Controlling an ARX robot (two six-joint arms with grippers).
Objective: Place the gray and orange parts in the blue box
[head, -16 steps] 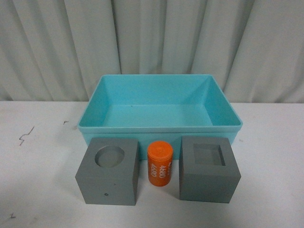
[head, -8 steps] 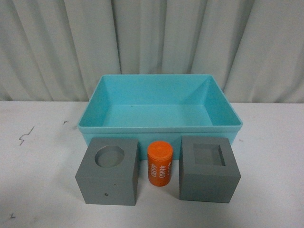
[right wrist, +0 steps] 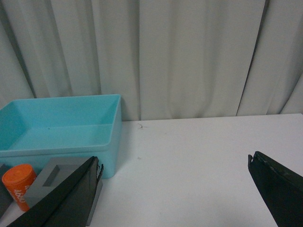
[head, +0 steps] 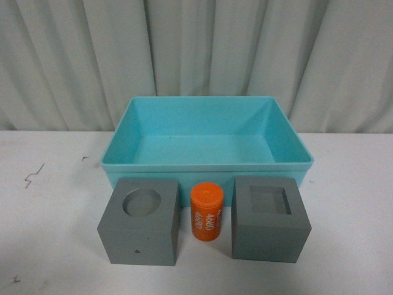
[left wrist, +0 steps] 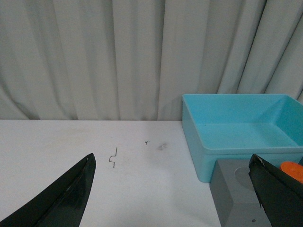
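Hovering wide open, empty: left gripper (left wrist: 173, 158), round-recess gray cube (left wrist: 234, 194) just outside its inner finger; right gripper (right wrist: 173, 160), square-recess gray cube (right wrist: 57, 174) and orange cylinder (right wrist: 18, 182) likewise. Best to straddle one cube squarely before closing; blue box (head: 206, 166) lies beyond.

blue box (head: 206, 163) empty, rear | gray cubes (head: 140, 221) flank orange cyl (head: 206, 211), front

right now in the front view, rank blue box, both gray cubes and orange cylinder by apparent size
1. blue box
2. round-recess cube and square-recess cube: they look about equal, so unranked
3. orange cylinder
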